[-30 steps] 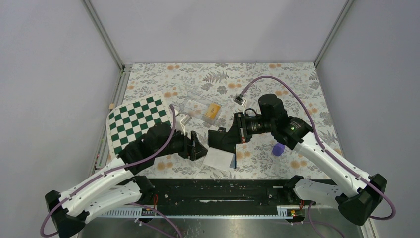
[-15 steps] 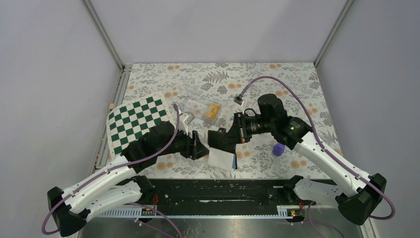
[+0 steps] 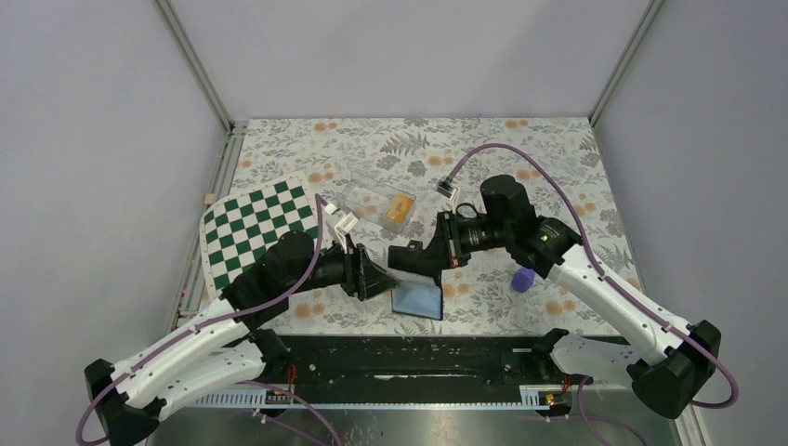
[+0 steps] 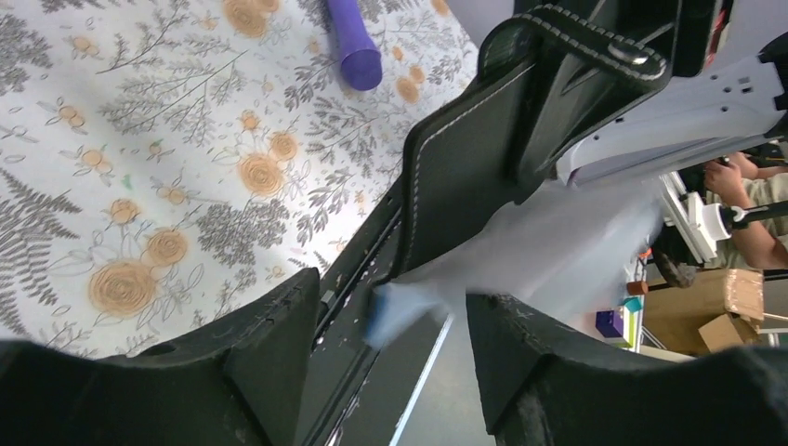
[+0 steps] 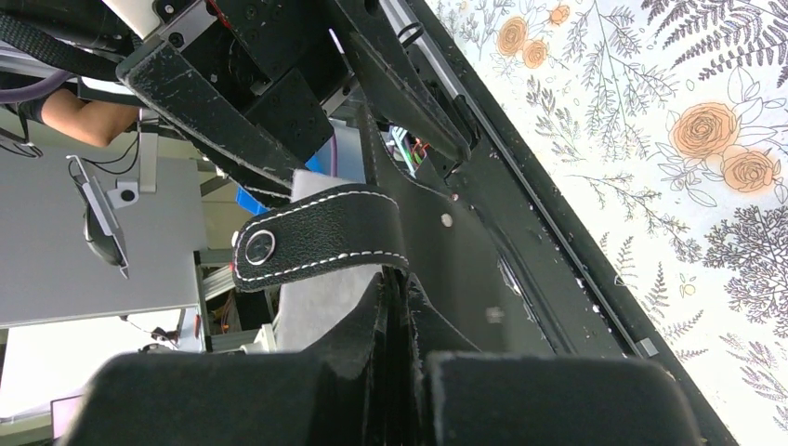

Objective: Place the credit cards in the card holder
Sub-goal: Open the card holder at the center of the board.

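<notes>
The card holder hangs open above the table's near edge, its pale blue-grey inside facing up. My right gripper is shut on its black upper edge; the snap tab sticks out just past the fingers in the right wrist view. My left gripper is open right beside it. In the left wrist view the black card holder fills the middle, and a corner of its pale flap sits between my fingers without touching them. One orange credit card lies in a clear box farther back.
A green and white checkered board lies at the left. A purple cylinder rests on the floral cloth under the right arm and also shows in the left wrist view as the purple cylinder. The black rail runs along the near edge.
My left gripper has moved right, up to the hanging flap, and its jaws have narrowed a little. The right gripper has stayed where it was, and the card holder's flap now shows blue rather than white.
</notes>
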`<move>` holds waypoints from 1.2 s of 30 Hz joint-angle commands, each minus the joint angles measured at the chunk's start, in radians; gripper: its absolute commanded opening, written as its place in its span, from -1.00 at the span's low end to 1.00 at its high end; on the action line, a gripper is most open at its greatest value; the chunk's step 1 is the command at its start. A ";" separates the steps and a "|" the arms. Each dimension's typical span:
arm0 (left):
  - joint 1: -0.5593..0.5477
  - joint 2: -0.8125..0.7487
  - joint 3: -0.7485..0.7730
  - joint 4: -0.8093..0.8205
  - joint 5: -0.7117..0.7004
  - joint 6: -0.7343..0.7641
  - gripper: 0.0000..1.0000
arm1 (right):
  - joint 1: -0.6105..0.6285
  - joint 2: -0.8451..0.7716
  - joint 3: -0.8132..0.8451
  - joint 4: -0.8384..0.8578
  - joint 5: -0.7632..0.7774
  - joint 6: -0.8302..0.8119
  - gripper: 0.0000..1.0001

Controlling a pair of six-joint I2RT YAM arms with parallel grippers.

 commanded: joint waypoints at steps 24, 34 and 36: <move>0.001 -0.039 0.048 -0.131 -0.124 0.104 0.52 | -0.006 -0.006 -0.017 0.170 -0.068 0.153 -1.00; 0.000 0.033 0.078 -0.213 -0.190 0.104 0.33 | -0.005 0.001 -0.028 0.161 -0.069 0.147 -1.00; 0.000 0.044 0.081 -0.208 -0.184 0.101 0.30 | -0.005 0.003 -0.028 0.159 -0.069 0.145 -1.00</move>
